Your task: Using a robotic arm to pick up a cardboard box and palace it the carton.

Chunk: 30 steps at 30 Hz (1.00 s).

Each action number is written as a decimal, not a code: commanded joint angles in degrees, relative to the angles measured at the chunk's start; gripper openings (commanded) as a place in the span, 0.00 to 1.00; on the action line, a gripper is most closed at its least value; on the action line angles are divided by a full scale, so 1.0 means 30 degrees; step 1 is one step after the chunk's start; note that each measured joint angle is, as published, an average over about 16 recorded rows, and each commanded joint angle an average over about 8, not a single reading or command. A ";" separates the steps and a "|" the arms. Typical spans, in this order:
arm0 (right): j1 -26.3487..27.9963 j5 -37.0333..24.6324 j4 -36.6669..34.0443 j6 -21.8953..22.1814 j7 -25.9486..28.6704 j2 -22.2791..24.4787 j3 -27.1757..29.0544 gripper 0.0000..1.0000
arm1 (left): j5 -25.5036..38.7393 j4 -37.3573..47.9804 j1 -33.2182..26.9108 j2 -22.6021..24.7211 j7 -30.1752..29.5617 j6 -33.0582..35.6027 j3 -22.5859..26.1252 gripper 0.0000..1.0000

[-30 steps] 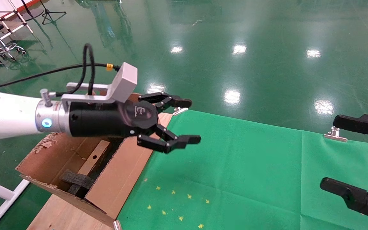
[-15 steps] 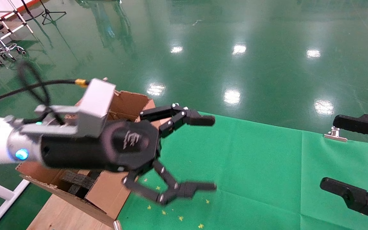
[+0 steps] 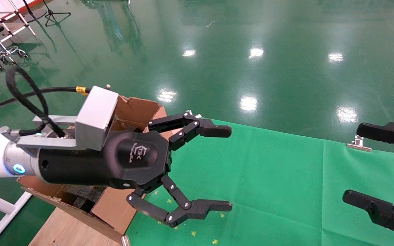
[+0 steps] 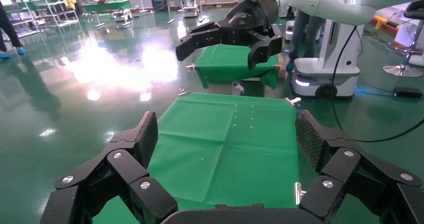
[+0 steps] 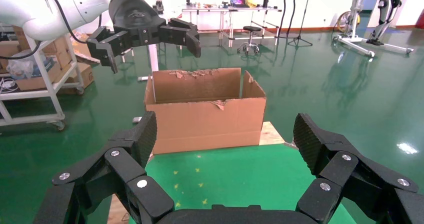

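My left robotic arm reaches in from the left, white with a black wrist. Its gripper (image 3: 230, 168) hangs open and empty over the left edge of the green cloth (image 3: 268, 177), right beside the carton (image 3: 133, 106). The carton is a large brown one with torn flaps, and the arm covers most of it. A black foam block (image 3: 80, 194) shows inside. The cardboard box is hidden. In the right wrist view the carton (image 5: 205, 116) stands past the cloth, with the left gripper (image 5: 152, 54) above it. My right gripper (image 3: 352, 163) stays open at the right edge.
The carton rests on a wooden board (image 3: 67, 229) beside the cloth-covered table. Metal clips (image 3: 358, 143) pin the cloth at its far edge. Small yellow marks (image 3: 193, 234) dot the cloth near the carton. Shiny green floor lies all around.
The left gripper came away from above the carton, rising higher and nearer over the cloth's edge, and its jaws spread wider. The small box seen inside the carton is now behind the arm.
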 commanded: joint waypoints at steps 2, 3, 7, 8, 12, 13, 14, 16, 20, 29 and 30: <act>0.0000 0.0000 0.0000 0.0000 0.0000 0.0000 0.0000 1.00 | 0.0089 0.0092 -0.0083 0.0014 -0.0018 -0.0017 0.0060 1.00; 0.0000 0.0000 0.0000 0.0000 0.0000 0.0000 0.0000 1.00 | 0.0108 0.0114 -0.0101 0.0018 -0.0022 -0.0021 0.0073 1.00; 0.0000 0.0000 0.0000 -0.0001 0.0000 0.0000 0.0000 1.00 | 0.0174 0.0182 -0.0160 0.0028 -0.0035 -0.0035 0.0118 1.00; 0.0000 0.0000 0.0000 -0.0001 0.0000 0.0000 0.0000 1.00 | 0.0187 0.0197 -0.0172 0.0030 -0.0037 -0.0038 0.0127 1.00; 0.0000 0.0000 0.0000 -0.0001 0.0000 0.0000 0.0000 1.00 | 0.0232 0.0247 -0.0211 0.0036 -0.0044 -0.0046 0.0158 1.00; 0.0000 0.0000 0.0000 -0.0001 0.0000 0.0000 0.0000 1.00 | 0.0241 0.0256 -0.0220 0.0037 -0.0045 -0.0048 0.0164 1.00; 0.0000 0.0000 0.0000 -0.0001 0.0000 0.0000 0.0000 1.00 | 0.0251 0.0265 -0.0228 0.0038 -0.0046 -0.0049 0.0170 1.00; 0.0000 0.0000 0.0000 -0.0001 0.0000 0.0000 0.0000 1.00 | 0.0267 0.0279 -0.0243 0.0040 -0.0049 -0.0052 0.0180 1.00; 0.0000 0.0000 0.0000 -0.0001 0.0000 0.0000 0.0000 1.00 | 0.0290 0.0299 -0.0266 0.0045 -0.0053 -0.0058 0.0195 1.00; 0.0000 0.0000 0.0000 -0.0001 0.0000 0.0000 0.0000 1.00 | 0.0317 0.0331 -0.0294 0.0056 -0.0065 -0.0069 0.0214 1.00; 0.0000 0.0000 0.0000 -0.0001 0.0000 0.0000 0.0000 1.00 | 0.0319 0.0334 -0.0296 0.0057 -0.0066 -0.0070 0.0216 1.00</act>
